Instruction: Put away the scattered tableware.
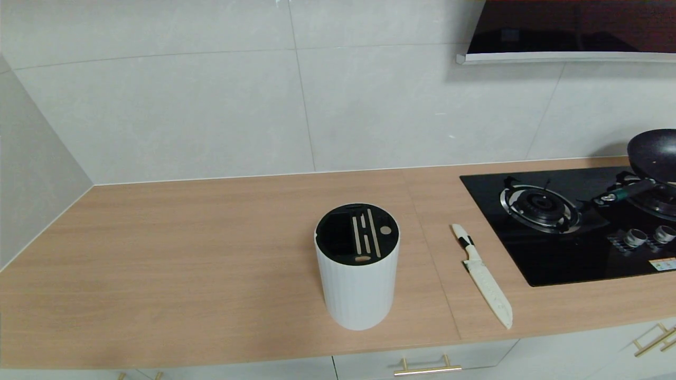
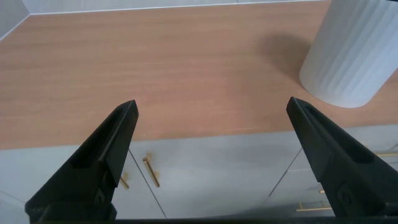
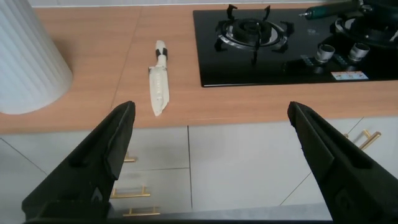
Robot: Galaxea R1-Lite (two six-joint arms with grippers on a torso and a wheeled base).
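Bright, even, diffuse light from overhead. The tabletop (image 1: 211,253) is matte with no hot spots. The white holder (image 1: 359,295) throws 1 faint, soft shadow beside its base in the left wrist view. The range hood (image 1: 570,26) darkens the wall tile (image 1: 158,105) just under it. The black hob glass (image 1: 554,258) is glossy, with weak reflections around the burner (image 1: 540,207). In the head view, tile joints bow slightly toward the edges.

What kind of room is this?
Most likely a kitchen: a gas stove with a black pan on it is set into a wooden counter, and a knife lies beside a white knife holder.
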